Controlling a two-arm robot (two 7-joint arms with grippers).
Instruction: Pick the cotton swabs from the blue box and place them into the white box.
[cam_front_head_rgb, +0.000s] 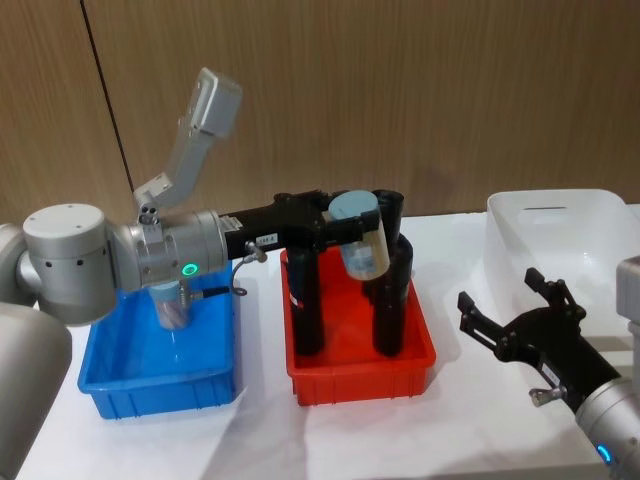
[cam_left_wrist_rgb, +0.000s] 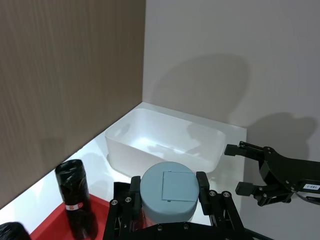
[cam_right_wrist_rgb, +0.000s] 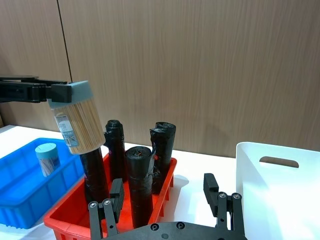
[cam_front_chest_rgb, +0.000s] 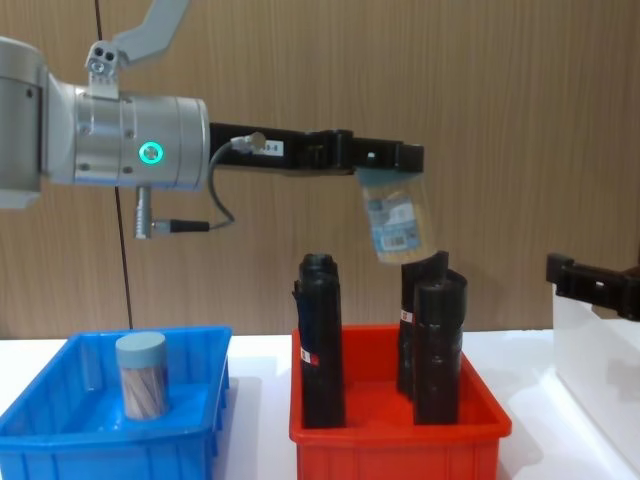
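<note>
My left gripper (cam_front_head_rgb: 352, 215) is shut on a cotton swab tub (cam_front_head_rgb: 360, 243), clear with a pale blue-grey lid and a blue-white label. It holds the tub tilted in the air above the red bin, as the chest view shows (cam_front_chest_rgb: 398, 222). The tub's lid (cam_left_wrist_rgb: 169, 192) sits between the left fingers. A second tub (cam_front_head_rgb: 168, 305) stands upright in the blue box (cam_front_head_rgb: 160, 385) at the left. The white box (cam_front_head_rgb: 560, 215) stands at the far right. My right gripper (cam_front_head_rgb: 498, 290) hovers open over the table in front of the white box, holding nothing.
A red bin (cam_front_head_rgb: 360, 375) with several tall black rolls (cam_front_head_rgb: 307, 300) sits between the blue and white boxes, directly under the held tub. A wooden wall runs behind the table. White tabletop lies bare in front of the bins.
</note>
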